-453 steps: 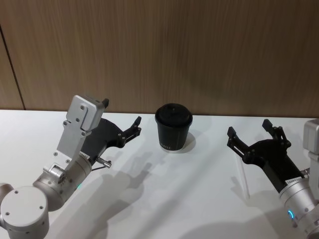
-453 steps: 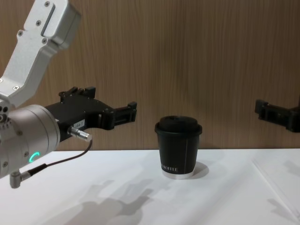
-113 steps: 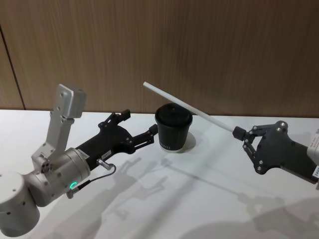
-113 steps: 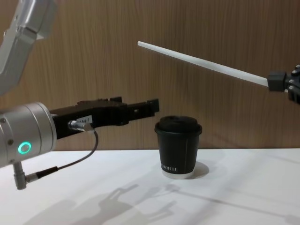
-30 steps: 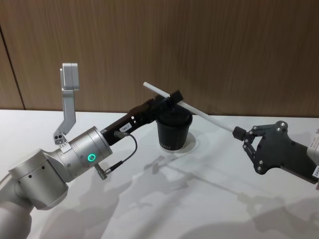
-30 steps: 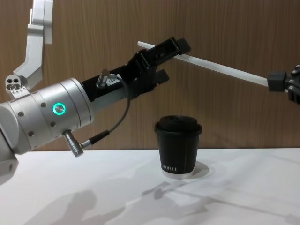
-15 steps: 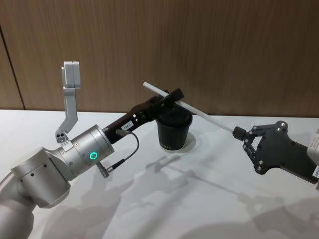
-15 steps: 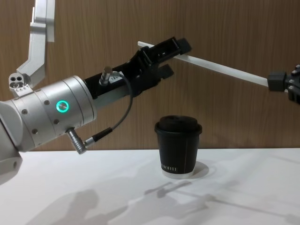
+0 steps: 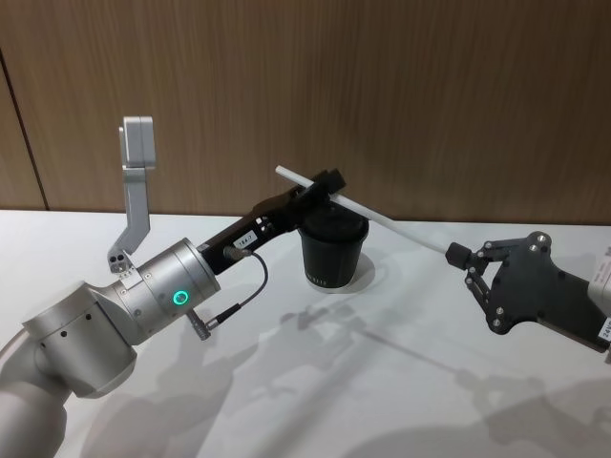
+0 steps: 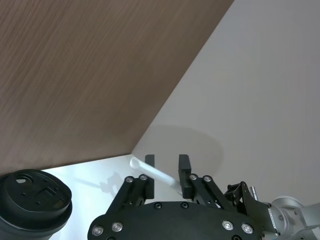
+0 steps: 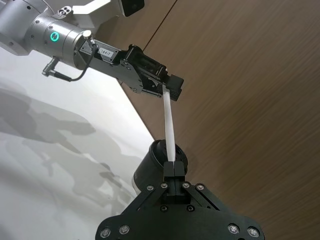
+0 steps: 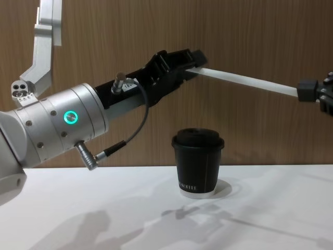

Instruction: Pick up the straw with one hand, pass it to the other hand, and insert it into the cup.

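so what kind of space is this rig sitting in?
Most likely a lab or demo bench: white table, wood-panelled wall behind, staged with a lidded black cup and a straw spanning the left end effector and right end effector.

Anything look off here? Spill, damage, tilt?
Nothing stands out. The cup stands upright, lidded; the straw is straight, held in the air above it by the right gripper, with the left gripper at its other end.

White table (image 9: pixel 382 401), black cup (image 9: pixel 333 250) atop.
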Robot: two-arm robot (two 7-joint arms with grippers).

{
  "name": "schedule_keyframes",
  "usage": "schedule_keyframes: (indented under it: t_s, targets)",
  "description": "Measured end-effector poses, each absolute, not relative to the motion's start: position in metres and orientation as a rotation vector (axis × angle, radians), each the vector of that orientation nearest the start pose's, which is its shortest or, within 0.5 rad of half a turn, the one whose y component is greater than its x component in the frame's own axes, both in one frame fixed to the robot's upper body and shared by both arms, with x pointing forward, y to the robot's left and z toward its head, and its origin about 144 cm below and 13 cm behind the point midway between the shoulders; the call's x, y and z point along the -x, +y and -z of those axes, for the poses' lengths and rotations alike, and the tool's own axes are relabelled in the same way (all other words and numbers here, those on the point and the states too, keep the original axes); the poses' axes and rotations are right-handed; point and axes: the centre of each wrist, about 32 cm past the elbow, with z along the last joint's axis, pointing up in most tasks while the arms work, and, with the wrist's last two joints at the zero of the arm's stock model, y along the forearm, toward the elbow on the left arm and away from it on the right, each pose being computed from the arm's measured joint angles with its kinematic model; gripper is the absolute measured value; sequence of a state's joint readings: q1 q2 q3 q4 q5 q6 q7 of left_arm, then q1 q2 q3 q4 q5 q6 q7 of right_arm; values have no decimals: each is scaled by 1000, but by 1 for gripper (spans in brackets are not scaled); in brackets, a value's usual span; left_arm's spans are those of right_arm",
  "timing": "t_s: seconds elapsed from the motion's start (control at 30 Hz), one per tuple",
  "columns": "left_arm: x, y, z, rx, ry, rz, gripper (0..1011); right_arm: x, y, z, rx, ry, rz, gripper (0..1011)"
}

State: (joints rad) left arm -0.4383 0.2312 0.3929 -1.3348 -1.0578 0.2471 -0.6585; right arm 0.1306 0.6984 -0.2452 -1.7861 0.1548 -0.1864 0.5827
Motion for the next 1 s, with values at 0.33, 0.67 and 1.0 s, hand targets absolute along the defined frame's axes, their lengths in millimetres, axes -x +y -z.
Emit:
schedule_keyframes:
  t_s: [0.33, 0.67, 1.0]
  targets:
    - [-562, 193, -1210, 481, 516, -453, 140, -471, -315, -1258, 258, -602, 623, 0]
    - [-562, 193, -1210, 481, 515, -453, 74, -471, -315, -1258, 258, -602, 623, 0]
    - [-562, 193, -1210, 481, 515, -453, 24, -471, -315, -1258, 258, -602, 622, 0]
